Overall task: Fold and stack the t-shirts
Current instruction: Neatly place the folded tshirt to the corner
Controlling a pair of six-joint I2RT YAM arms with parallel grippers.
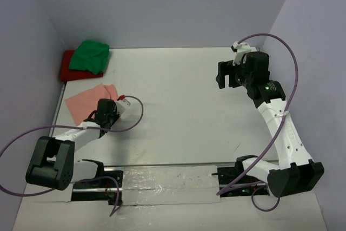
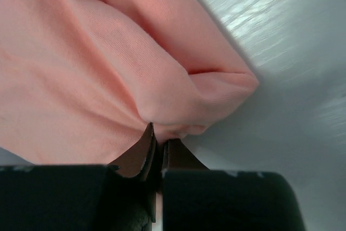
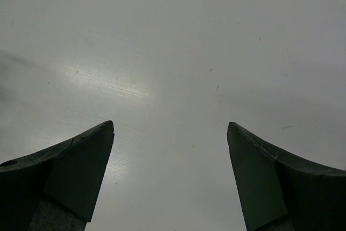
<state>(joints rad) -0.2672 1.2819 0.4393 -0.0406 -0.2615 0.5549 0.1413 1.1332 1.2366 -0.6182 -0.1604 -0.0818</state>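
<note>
The salmon-pink t-shirt (image 1: 86, 99) lies folded on the left of the table, filling most of the left wrist view (image 2: 92, 63). My left gripper (image 1: 101, 113) sits at its near right edge, shut on a pinch of the pink cloth (image 2: 160, 133). In the back left corner the bright green t-shirt (image 1: 90, 57) lies folded on top of the red t-shirt (image 1: 66, 67). My right gripper (image 1: 227, 74) hangs over the table's right side, open, with only bare table between its fingers (image 3: 170, 133).
White table top (image 1: 178, 101) enclosed by pale walls on the left, back and right. A taped strip (image 1: 162, 183) and both arm bases run along the near edge. Purple cables loop from each arm.
</note>
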